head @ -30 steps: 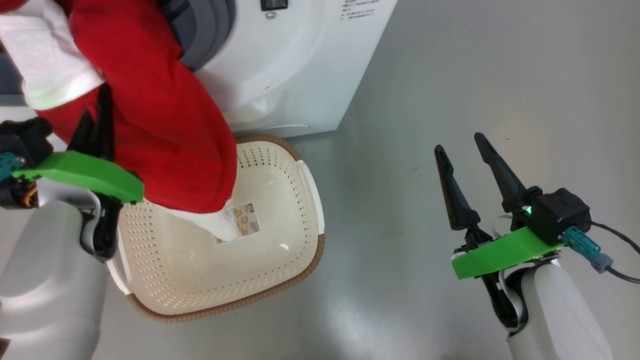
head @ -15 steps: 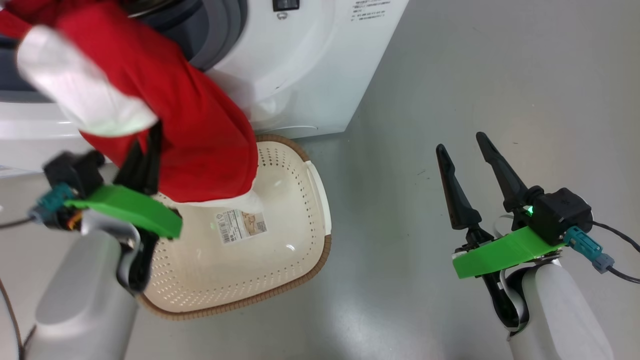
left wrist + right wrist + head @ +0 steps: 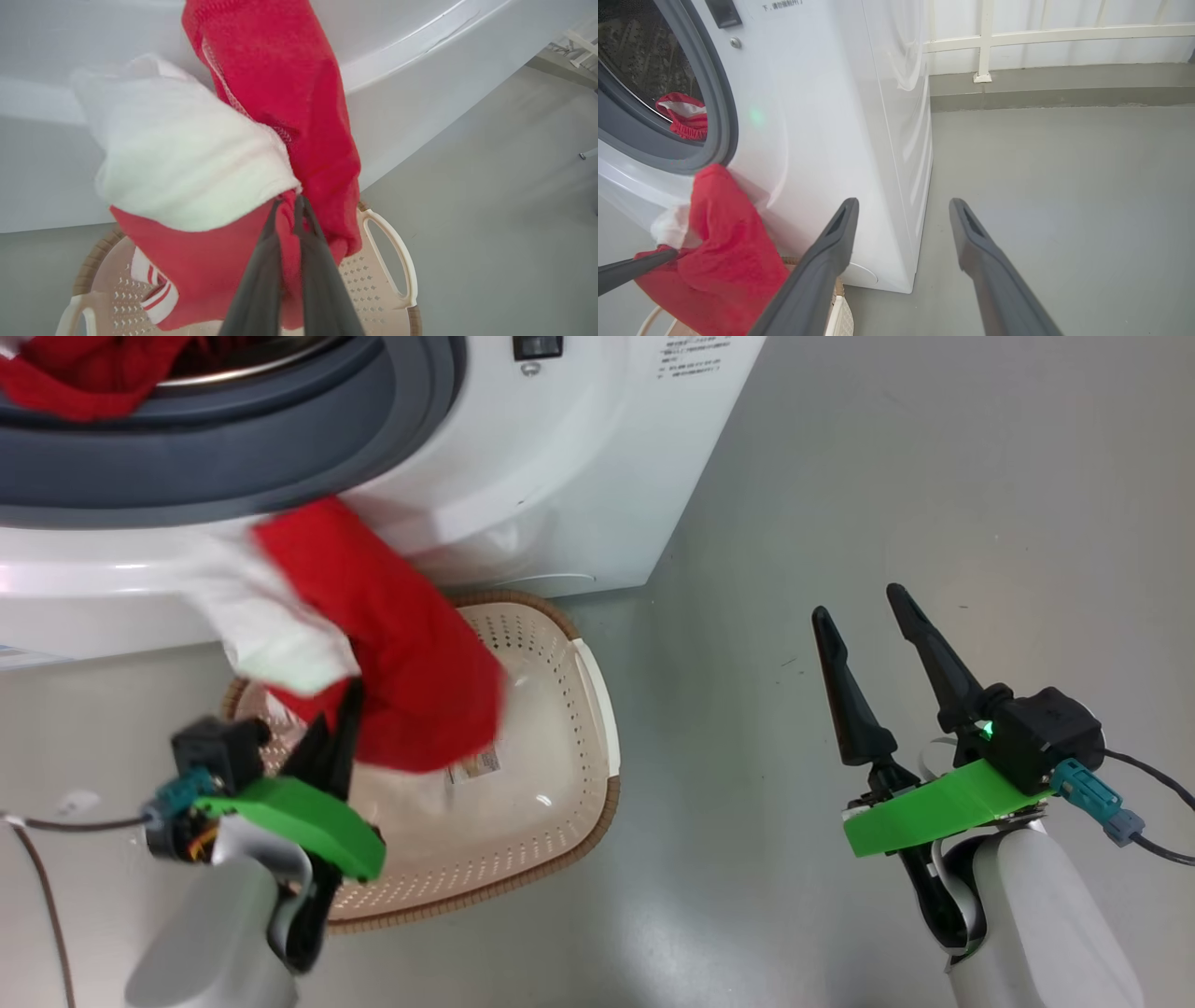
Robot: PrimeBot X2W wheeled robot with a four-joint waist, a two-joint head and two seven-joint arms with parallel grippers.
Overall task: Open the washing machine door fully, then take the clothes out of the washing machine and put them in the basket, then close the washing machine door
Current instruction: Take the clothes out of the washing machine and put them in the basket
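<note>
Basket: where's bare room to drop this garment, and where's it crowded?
Free: right half of the basket, between its paper label and right handle; also grey floor between basket and open right gripper. Crowded: basket's left side, under the hanging red garment and the left gripper shut on it, beside the washing machine.

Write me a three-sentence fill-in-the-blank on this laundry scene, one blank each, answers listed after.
The red garment pinched in the shut left gripper hangs over the ____.
The right gripper stands ____, holding nothing.
More red fabric lies inside the washing machine, in its steel ____.
Missing words: basket; open; drum.
</note>
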